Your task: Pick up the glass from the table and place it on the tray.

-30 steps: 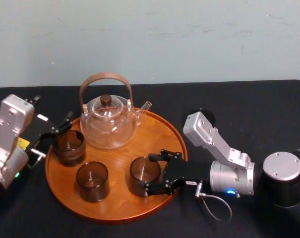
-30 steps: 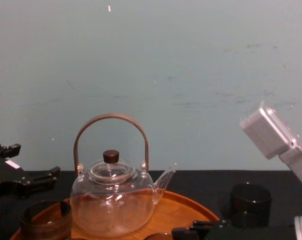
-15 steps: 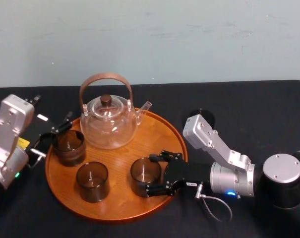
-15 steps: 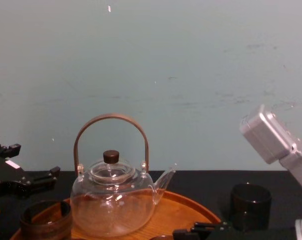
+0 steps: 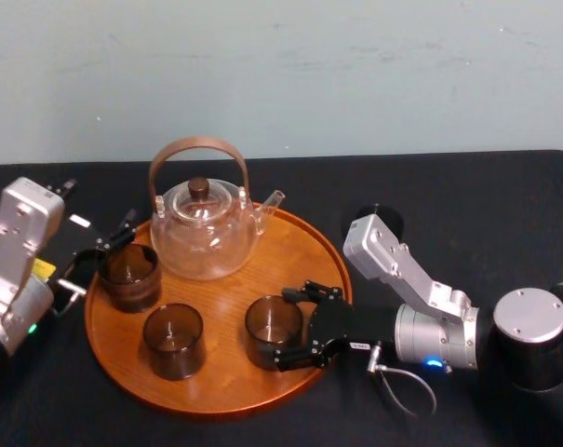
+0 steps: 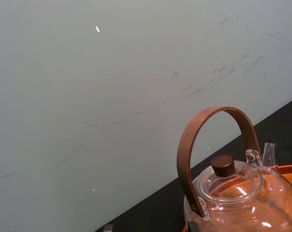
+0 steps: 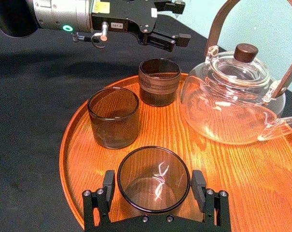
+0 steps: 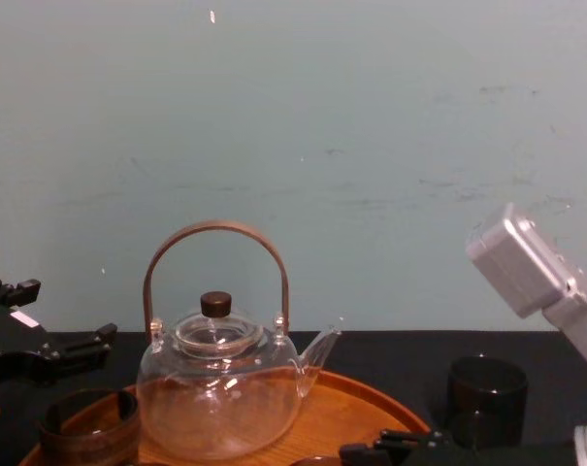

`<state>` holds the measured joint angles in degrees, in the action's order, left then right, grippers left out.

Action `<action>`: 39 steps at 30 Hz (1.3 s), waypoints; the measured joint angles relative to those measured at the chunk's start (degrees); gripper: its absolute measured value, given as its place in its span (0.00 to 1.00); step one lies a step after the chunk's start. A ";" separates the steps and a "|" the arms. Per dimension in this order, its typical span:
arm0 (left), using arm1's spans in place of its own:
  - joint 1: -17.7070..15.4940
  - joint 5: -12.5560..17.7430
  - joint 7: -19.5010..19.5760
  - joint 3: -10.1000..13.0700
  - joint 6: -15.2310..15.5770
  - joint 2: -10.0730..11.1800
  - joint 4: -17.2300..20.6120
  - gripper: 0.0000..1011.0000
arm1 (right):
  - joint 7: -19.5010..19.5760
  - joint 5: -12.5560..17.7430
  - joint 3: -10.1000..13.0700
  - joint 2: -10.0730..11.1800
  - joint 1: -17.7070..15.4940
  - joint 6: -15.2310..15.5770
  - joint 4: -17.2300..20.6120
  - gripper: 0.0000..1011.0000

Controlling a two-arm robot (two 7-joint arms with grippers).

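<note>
Chest view: the bottom edge trims the glass (image 8: 317, 461) to a sliver of rim and crops the banded cup (image 8: 89, 429) and the near side of the tray (image 8: 366, 403). From my head camera, my right arm (image 5: 407, 270) half-hides a dark cup (image 5: 382, 212); my left wrist view cuts off the teapot (image 6: 237, 193) low on its body.

Soft even light, glints (on teapot (image 7: 232, 101))
</note>
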<state>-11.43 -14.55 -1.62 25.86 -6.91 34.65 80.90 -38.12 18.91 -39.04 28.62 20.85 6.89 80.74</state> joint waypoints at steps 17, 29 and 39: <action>0.00 0.00 0.00 0.00 0.00 0.00 0.00 0.99 | -2.59 4.06 2.78 4.36 -2.88 -1.78 4.35 0.99; 0.00 0.00 0.00 0.00 0.00 0.00 0.00 0.99 | -2.56 7.26 6.46 11.47 -8.29 -3.34 10.33 0.99; 0.00 0.00 0.00 0.00 0.00 0.00 0.00 0.99 | -0.20 10.04 11.65 16.50 -13.88 -5.14 14.26 0.99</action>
<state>-11.43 -14.55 -1.62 25.86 -6.91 34.65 80.90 -38.31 28.94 -27.39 45.12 6.96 1.74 95.00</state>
